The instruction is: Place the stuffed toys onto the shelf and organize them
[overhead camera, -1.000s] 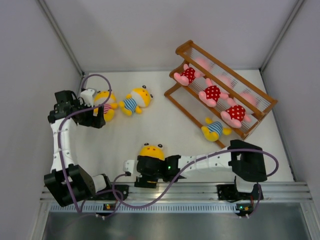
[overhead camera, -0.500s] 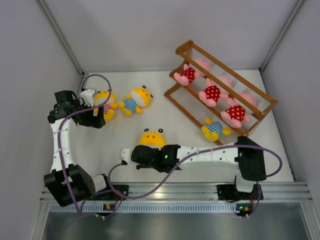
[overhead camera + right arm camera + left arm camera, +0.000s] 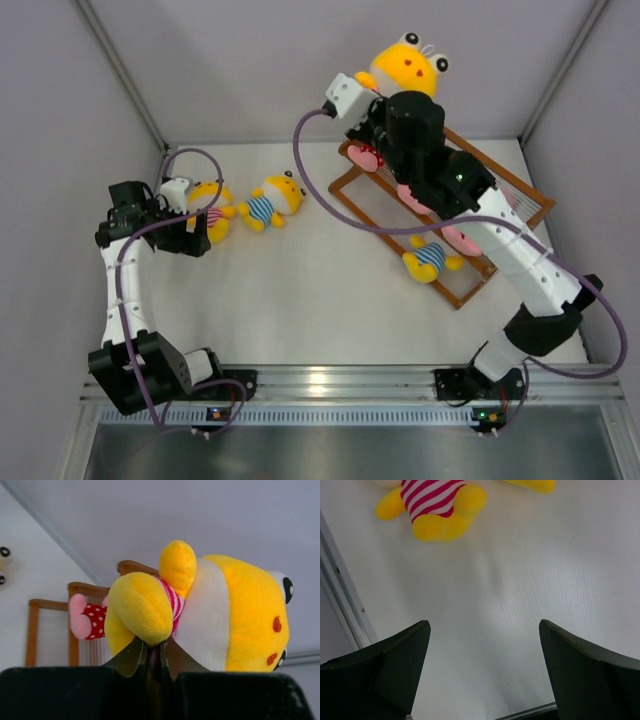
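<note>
Right end effector [image 3: 388, 88] [image 3: 152, 652] hangs high over the shelf [image 3: 520, 205], its fingers clamped on a yellow toy [image 3: 405, 62] [image 3: 225, 610]. The arm half hides the pink toys [image 3: 365, 155] in dotted red on the shelf, and a blue-striped toy [image 3: 428, 258] lies on the lowest tier. Only the right wrist view shows the held toy's pink stripes and the pinch beneath it. Left end effector [image 3: 195, 232] [image 3: 482, 645] gapes wide over the desk [image 3: 300, 290], near a pink-striped toy [image 3: 212, 210] [image 3: 437, 502].
</note>
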Tool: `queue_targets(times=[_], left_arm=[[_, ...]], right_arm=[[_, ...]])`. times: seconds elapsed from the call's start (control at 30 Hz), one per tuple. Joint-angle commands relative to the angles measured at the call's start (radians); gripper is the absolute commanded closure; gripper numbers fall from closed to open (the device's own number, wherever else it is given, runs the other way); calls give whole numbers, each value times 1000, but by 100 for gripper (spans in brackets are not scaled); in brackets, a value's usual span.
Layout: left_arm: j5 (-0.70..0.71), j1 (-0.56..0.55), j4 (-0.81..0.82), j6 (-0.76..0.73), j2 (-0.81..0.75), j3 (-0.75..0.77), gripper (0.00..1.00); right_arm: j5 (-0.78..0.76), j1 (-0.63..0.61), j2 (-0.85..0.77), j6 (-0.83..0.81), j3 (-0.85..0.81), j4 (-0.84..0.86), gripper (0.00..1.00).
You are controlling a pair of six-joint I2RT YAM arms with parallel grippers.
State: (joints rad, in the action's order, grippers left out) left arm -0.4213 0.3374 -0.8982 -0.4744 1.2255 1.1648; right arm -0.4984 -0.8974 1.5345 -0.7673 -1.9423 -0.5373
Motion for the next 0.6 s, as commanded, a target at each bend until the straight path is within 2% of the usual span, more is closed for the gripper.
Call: queue_targets(times=[0.0, 0.03, 0.17, 0.37, 0.57], left_arm=[[-13, 5, 25, -13, -27, 1, 4], [-14, 6, 25, -13, -30, -1, 4], [-11, 5, 25, -13, -34, -1, 4], [1, 5, 25, -18, -41, 1, 4], [9, 5, 18, -26, -37, 1, 4]], right_arm=[[1, 110, 102, -30, -141, -104, 100], [10, 159, 137, -11, -164, -122, 100], [38, 210, 208, 45, -259, -200, 100], [38, 259, 262, 37, -242, -196, 100], [110, 321, 296, 33, -256, -210, 99]])
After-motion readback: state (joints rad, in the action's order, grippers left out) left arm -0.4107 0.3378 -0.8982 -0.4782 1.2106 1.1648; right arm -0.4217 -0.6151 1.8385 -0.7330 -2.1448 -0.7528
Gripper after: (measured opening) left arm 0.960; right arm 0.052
